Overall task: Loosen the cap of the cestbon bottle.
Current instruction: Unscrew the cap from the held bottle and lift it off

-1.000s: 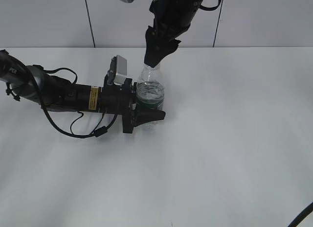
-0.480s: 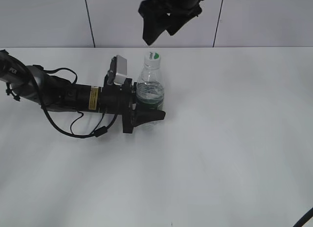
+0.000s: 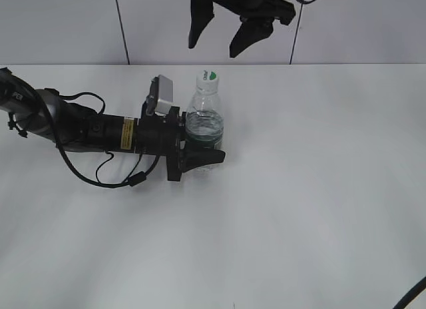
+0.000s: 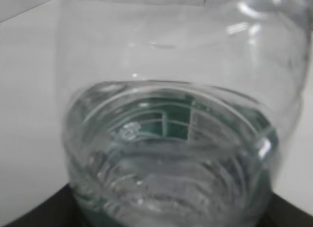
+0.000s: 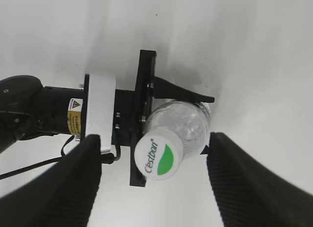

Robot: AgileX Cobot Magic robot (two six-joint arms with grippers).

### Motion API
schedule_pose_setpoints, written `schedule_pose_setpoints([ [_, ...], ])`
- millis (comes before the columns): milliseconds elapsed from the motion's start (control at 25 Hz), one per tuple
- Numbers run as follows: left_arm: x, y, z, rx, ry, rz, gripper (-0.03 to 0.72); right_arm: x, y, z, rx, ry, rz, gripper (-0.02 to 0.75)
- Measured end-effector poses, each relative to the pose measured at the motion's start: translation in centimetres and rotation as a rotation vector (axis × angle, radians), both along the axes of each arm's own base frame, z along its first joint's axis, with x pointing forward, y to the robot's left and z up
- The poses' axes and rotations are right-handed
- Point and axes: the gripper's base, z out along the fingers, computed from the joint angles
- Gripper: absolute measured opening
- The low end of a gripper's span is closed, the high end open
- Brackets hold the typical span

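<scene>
The cestbon bottle (image 3: 204, 122) stands upright on the white table, clear with a dark green label. It fills the left wrist view (image 4: 171, 139). Its white cap (image 3: 208, 78) with a green leaf mark sits on the neck and shows from above in the right wrist view (image 5: 159, 160). My left gripper (image 3: 200, 152) lies low along the table and is shut on the bottle's lower body. My right gripper (image 3: 231, 39) is open and empty, well above the cap. In the right wrist view its two fingers (image 5: 154, 183) flank the cap without touching it.
The white table (image 3: 299, 189) stretches to the right and front of the bottle. A white panelled wall (image 3: 359, 22) stands behind the table. The left arm with its cables (image 3: 86, 132) lies across the left of the table.
My right gripper was open just above the cap a second ago. It has risen higher above the bottle and opened a little wider. The left gripper and bottle have not moved.
</scene>
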Motion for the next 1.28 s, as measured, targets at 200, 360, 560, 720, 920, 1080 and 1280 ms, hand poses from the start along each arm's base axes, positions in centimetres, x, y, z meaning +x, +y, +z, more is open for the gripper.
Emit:
schedule_pose_setpoints([
  [200, 0.0, 0.0, 0.0, 0.0, 0.0, 0.001, 0.412, 0.2, 0.2, -0.7, 0.008, 0.03, -0.022, 0.514],
  [360, 0.0, 0.0, 0.0, 0.0, 0.0, 0.001, 0.412, 0.4, 0.2, -1.2, -0.004, 0.037, -0.032, 0.514],
  [560, 0.0, 0.0, 0.0, 0.0, 0.0, 0.001, 0.412, 0.8, 0.7, -3.0, -0.01, 0.078, -0.032, 0.514],
  [720, 0.0, 0.0, 0.0, 0.0, 0.0, 0.001, 0.412, 1.0, 0.9, -3.7, -0.012, 0.094, -0.032, 0.514],
  [920, 0.0, 0.0, 0.0, 0.0, 0.0, 0.001, 0.412, 0.9, 1.0, -3.6, 0.001, 0.101, -0.025, 0.514],
  [1080, 0.0, 0.0, 0.0, -0.001, 0.0, 0.001, 0.412, 0.8, 1.1, -3.6, 0.017, 0.107, -0.012, 0.514],
  [1280, 0.0, 0.0, 0.0, -0.001, 0.0, 0.001, 0.412, 0.7, 1.2, -3.9, 0.016, 0.115, -0.002, 0.514],
])
